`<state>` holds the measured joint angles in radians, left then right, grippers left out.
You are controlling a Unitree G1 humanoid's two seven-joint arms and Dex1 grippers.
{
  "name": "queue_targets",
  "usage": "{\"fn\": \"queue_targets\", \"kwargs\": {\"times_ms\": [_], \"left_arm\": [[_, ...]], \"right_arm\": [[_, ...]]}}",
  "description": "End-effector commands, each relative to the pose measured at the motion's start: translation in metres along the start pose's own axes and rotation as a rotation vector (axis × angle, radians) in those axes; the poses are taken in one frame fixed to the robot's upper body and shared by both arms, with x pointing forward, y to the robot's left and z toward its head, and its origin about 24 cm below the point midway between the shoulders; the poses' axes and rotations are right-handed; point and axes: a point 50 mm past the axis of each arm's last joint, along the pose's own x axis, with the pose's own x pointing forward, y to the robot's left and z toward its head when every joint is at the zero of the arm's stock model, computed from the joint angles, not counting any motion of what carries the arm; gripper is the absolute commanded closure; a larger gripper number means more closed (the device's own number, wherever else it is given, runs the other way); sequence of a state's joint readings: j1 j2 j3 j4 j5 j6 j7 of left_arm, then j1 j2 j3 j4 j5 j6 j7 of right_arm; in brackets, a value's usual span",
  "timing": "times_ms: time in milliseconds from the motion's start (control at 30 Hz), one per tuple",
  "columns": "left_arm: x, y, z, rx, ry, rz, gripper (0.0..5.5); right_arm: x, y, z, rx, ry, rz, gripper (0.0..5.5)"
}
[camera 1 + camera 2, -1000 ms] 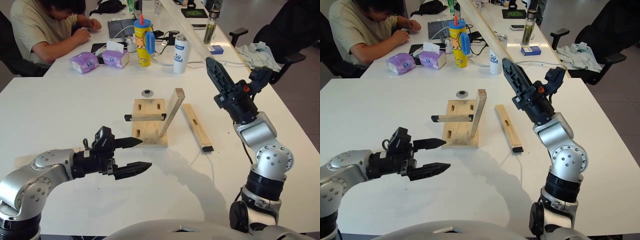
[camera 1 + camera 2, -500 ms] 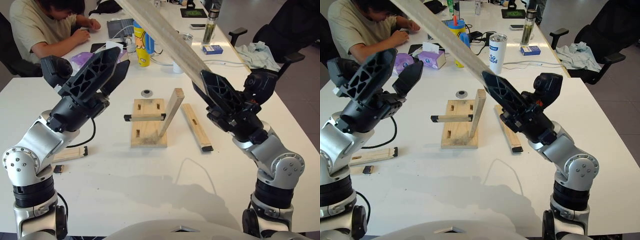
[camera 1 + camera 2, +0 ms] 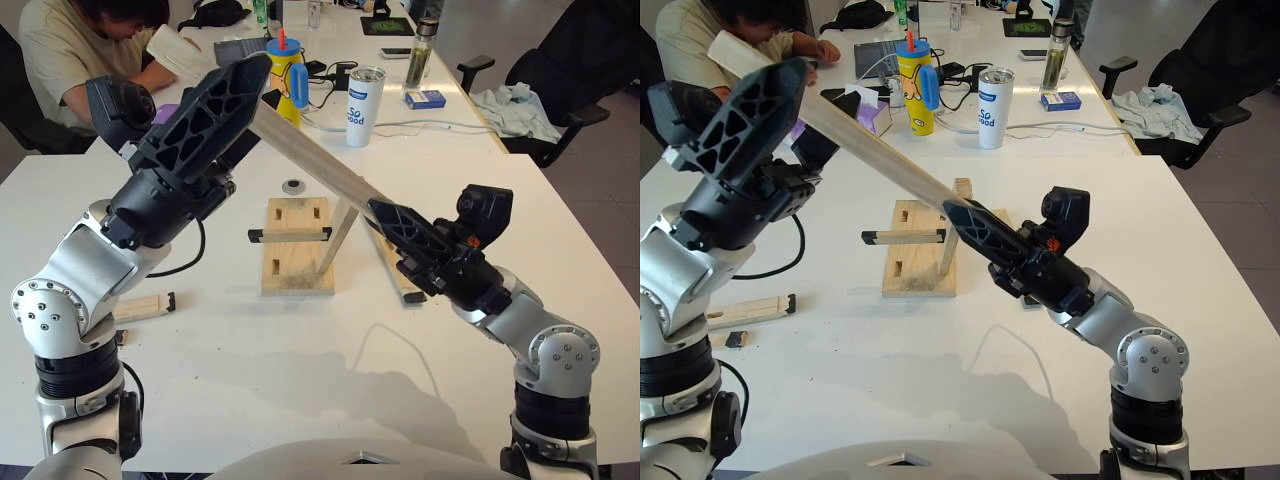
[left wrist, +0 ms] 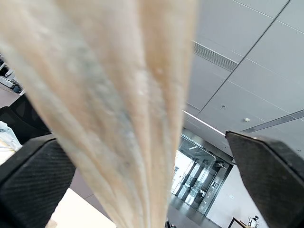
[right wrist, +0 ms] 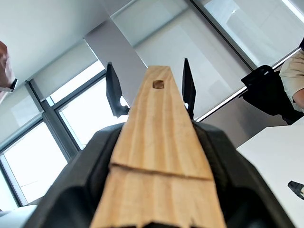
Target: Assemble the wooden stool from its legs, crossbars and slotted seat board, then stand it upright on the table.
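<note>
My right hand (image 3: 388, 214) clamps a long, pale, flat-sided wooden plank (image 3: 310, 160) whose far end passes between the wide-spread fingers of my left hand (image 3: 248, 92).

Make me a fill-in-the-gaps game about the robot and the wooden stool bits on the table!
1. The right gripper is shut on the lower end of the long wooden bar and holds it up in the ____.
2. The seat board lies flat on the table, with ____ leg standing in it.
3. The left gripper is ____, with the bar's upper end between its fingers.
4. The tall cup at the table's far side is ____.

Missing words: air; one; open; yellow.
</note>
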<state>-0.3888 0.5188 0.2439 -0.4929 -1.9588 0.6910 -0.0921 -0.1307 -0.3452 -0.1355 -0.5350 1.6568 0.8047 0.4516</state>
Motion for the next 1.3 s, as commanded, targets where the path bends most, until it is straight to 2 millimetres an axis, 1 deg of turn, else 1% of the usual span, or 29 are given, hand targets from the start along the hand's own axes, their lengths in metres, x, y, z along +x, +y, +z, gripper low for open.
{"fn": "queue_targets", "kwargs": {"times_ms": [33,167,400,533,567,867,900,1033,1133,1200,1300], "left_arm": [[-0.003,0.001,0.003,0.005,-0.003,0.017,0.8],[-0.006,0.002,0.005,0.008,-0.003,0.026,1.35],[-0.012,0.004,0.005,0.012,0.014,0.046,2.52],[-0.017,0.006,0.006,0.013,0.024,0.059,3.32],[-0.019,0.007,0.006,0.013,0.027,0.062,3.42],[-0.04,0.01,0.011,0.045,0.09,0.127,3.48],[-0.045,0.008,0.014,0.053,0.103,0.142,3.48],[-0.069,0.005,0.022,0.072,0.175,0.213,3.48],[-0.097,0.012,0.026,0.063,0.249,0.321,3.48],[-0.111,0.017,0.033,0.069,0.252,0.37,3.49],[-0.127,0.021,0.042,0.093,0.246,0.419,3.49]], "right_arm": [[-0.001,0.002,0.003,-0.013,-0.011,0.01,3.45],[-0.002,0.002,0.005,-0.006,-0.02,0.017,3.45],[-0.004,0.003,0.005,0.006,-0.014,0.023,3.45],[-0.004,0.002,0.005,0.014,-0.008,0.023,3.45],[-0.005,0.002,0.005,0.017,-0.005,0.022,3.45],[-0.013,0.0,0.001,0.045,0.076,-0.012,3.45],[-0.018,-0.001,-0.005,0.057,0.122,-0.036,3.16],[-0.036,-0.011,-0.023,0.083,0.214,-0.137,2.51],[-0.047,-0.022,-0.034,0.057,0.266,-0.209,2.05],[-0.052,-0.027,-0.039,0.029,0.291,-0.246,1.72],[-0.055,-0.042,-0.054,-0.049,0.387,-0.333,1.69]]}}
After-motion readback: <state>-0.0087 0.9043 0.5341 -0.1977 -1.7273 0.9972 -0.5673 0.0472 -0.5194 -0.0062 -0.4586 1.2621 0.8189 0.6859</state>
